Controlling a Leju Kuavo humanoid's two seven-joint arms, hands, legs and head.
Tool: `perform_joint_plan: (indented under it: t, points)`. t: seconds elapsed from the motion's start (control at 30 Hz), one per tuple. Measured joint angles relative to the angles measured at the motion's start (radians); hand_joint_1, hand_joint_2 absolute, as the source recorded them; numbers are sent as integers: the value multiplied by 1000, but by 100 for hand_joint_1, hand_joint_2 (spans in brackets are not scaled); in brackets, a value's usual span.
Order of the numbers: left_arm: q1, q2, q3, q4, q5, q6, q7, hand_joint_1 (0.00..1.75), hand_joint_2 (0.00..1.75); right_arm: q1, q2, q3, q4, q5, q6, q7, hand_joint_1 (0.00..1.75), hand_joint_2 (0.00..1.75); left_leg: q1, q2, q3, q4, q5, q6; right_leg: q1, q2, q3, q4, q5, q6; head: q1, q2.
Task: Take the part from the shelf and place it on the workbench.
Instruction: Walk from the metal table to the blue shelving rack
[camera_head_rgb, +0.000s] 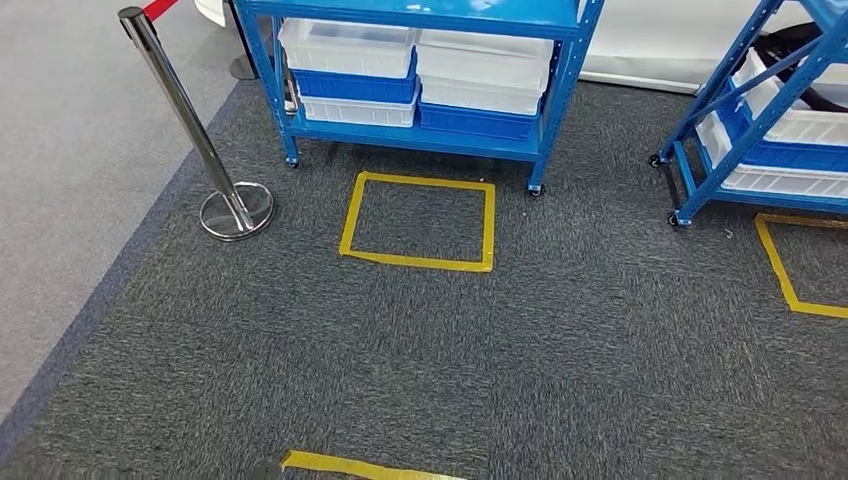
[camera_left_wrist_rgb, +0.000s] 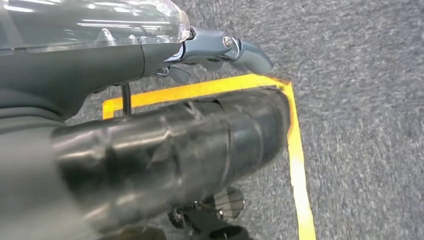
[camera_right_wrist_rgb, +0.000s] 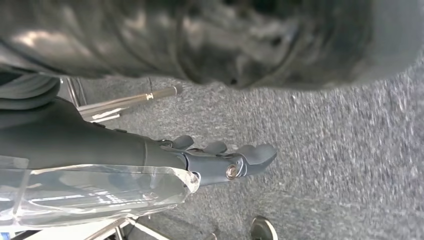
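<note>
A blue wheeled shelf stands ahead on the dark carpet, its lower level stacked with white bins and blue bins. What the bins hold cannot be made out from here. My left hand hangs at my side over the carpet, fingers stretched out and holding nothing. My right hand hangs the same way, fingers straight and empty, above the grey carpet.
A yellow tape square marks the floor just in front of the shelf. A chrome stanchion with a round base stands at the left. A second blue shelf with bins is at the right, beside another tape outline.
</note>
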Motion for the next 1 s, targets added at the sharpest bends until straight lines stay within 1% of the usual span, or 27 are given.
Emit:
perform_joint_plan:
  t: [0.07, 0.1, 0.13, 0.2, 0.23, 0.27, 0.3, 0.33, 0.37, 0.4, 0.43, 0.47, 0.5, 0.57, 0.6, 0.63, 0.67, 0.7, 0.73, 0.77, 0.8, 0.83, 0.87, 0.9, 0.93, 0.97, 1.0]
  points:
    - [1, 0, 0, 0, 0, 0, -1, 0, 0, 1, 0, 2, 1, 2, 8, -1, 0, 0, 3, 0, 10, -8, 2, 13, -3, -1, -1, 13, 0, 11, 0, 0]
    - [1, 1, 0, 0, 0, 0, -1, 0, 0, 1, 0, 3, 1, 3, 10, -1, 0, 0, 4, 1, 17, -10, 2, 19, -5, -3, -10, 33, -12, 17, 0, 0]
    - [1, 1, 0, 0, 0, -1, -1, 0, 0, 1, 0, 4, 1, 4, 11, -1, 0, 0, 5, 1, 23, -12, 2, 23, -7, -4, -28, 71, -34, 22, 1, 0]
    - [1, 1, 0, 0, -1, -3, -1, 0, 0, 0, 0, 6, 2, 5, 11, 0, 0, 0, 5, 3, 28, -12, -3, 27, -10, -6, -92, 187, -87, 29, 1, 0]
    - [1, 1, 0, 0, -1, -4, -1, 0, 0, 1, 0, 6, 2, 6, 11, 2, 0, 0, 5, 4, 32, -12, -7, 27, -11, -6, -125, 238, -104, 31, 1, 0]
    - [2, 1, 0, 0, -1, -5, -1, 0, 0, 1, 0, 6, 3, 8, 11, 6, 0, 0, 6, 4, 39, -12, -13, 26, -13, -7, -145, 261, -101, 33, 1, 0]
    - [2, 1, 0, 0, -2, -6, -1, 0, 0, 3, 0, 6, 4, 10, 11, 10, 0, 0, 6, 4, 47, -12, -19, 24, -14, -8, -148, 249, -78, 33, 1, 0]
    - [3, 1, 0, 0, -2, -6, -1, 0, 0, 4, 0, 6, 4, 14, 10, 13, 0, 0, 7, 3, 58, -12, -26, 21, -16, -9, -133, 200, -37, 33, 1, 0]
    - [3, 1, 0, 0, -2, -7, -2, 0, 0, 6, 0, 7, 4, 17, 10, 16, 0, 0, 8, 3, 68, -13, -34, 17, -16, -11, -110, 137, 6, 31, 1, 0]
    - [2, 1, 0, 0, -2, -8, -2, 0, 0, 7, -1, 7, 5, 20, 10, 18, 0, 0, 9, 4, 77, -13, -42, 13, -14, -13, -93, 83, 27, 28, 1, 0]
    - [1, 1, 1, 0, -2, -8, -2, 0, 0, 7, -1, 8, 5, 22, 9, 21, 0, 0, 8, 5, 81, -14, -48, 7, -10, -16, -81, 45, 36, 21, 1, 0]
    - [0, 1, 1, 0, -2, -8, -2, 0, 0, 6, -1, 9, 6, 24, 8, 25, 0, 0, 7, 6, 87, -15, -53, 0, -6, -17, -76, 28, 32, 13, 1, 0]
    - [-1, 1, 1, 0, -2, -8, -2, 0, 0, 6, -1, 11, 6, 26, 8, 28, 0, 0, 6, 6, 94, -15, -54, -6, -3, -17, -75, 22, 23, 5, 1, 0]
    - [-2, 1, 1, 0, -4, -8, -3, 0, 0, 6, -1, 14, 6, 31, 7, 33, 0, 0, 6, 6, 103, -1, -55, -16, -4, -15, -55, 11, 24, -14, 1, 0]
    - [-3, 1, 1, 0, -5, -8, -3, 0, 0, 7, -1, 14, 6, 33, 7, 36, 0, 0, 7, 5, 91, 27, -57, -20, -5, -15, -43, 8, 20, -21, 0, 0]
    - [-3, 1, 1, 0, -7, -8, -3, 0, 0, 7, -1, 14, 6, 36, 6, 38, 0, 0, 8, 4, 65, 75, -66, -22, -6, -15, -32, 4, 16, -28, -1, 0]
    - [-4, 1, 1, 0, -8, -7, -4, 0, 0, 7, -1, 15, 6, 38, 6, 40, 0, 0, 9, 3, 26, 138, -84, -24, -5, -15, -23, 1, 10, -34, -1, 0]
    - [-4, 1, 0, 0, -9, -7, -4, 0, 0, 6, -1, 16, 6, 39, 6, 41, 0, 0, 9, 3, -19, 202, -110, -25, -3, -13, -17, 1, 4, -38, -2, 0]
    - [-2, 1, 0, 0, -10, -7, -4, 0, 0, 6, -1, 17, 6, 40, 6, 41, 0, 0, 9, 3, -59, 252, -137, -25, -2, -11, -9, 1, -4, -40, -2, 0]
    - [-1, 1, 1, 0, -10, -7, -4, 0, 0, 6, 0, 18, 6, 41, 6, 41, 0, 44, 8, 3, -88, 275, -151, -24, 1, -8, 1, 1, -12, -41, -2, 0]
    - [1, 1, 1, 0, -9, -7, -4, 0, 0, 6, 0, 18, 6, 41, 6, 41, 0, 87, 7, 3, -102, 266, -145, -21, 3, -5, 13, 1, -20, -42, -2, 0]
    - [2, 1, 1, 0, -9, -7, -4, 0, 0, 6, 0, 19, 6, 42, 7, 41, 0, 131, 5, 2, -102, 226, -115, -15, 6, -3, 27, 1, -30, -41, -2, 0]
    - [3, 1, 1, 0, -8, -7, -4, 0, 0, 7, 0, 20, 6, 42, 7, 41, 0, 175, 1, 2, -93, 166, -63, -6, 8, -2, 37, 0, -39, -41, -2, 0]
    - [3, 2, 1, 0, -8, -7, -4, 0, 0, 7, 1, 20, 7, 42, 7, 41, 0, 175, -4, 2, -84, 112, -17, 2, 10, -1, 48, 2, -48, -39, 0, 0]
    - [4, 4, 1, 0, -8, -6, -4, 0, 0, 6, 1, 21, 8, 42, 8, 41, 0, 175, -9, -1, -76, 70, 17, 9, 11, 0, 53, 4, -57, -35, 1, 0]
    - [4, 5, 1, 0, -7, -6, -4, 0, 0, 5, 2, 21, 8, 42, 8, 41, 0, 175, -13, -2, -72, 47, 37, 13, 11, 1, 55, 4, -64, -30, 1, 0]
    - [4, 6, 1, 0, -7, -6, -4, 0, 0, 3, 2, 22, 9, 42, 9, 41, 0, 175, -16, -5, -71, 41, 38, 15, 11, 2, 59, 4, -69, -25, 2, 0]
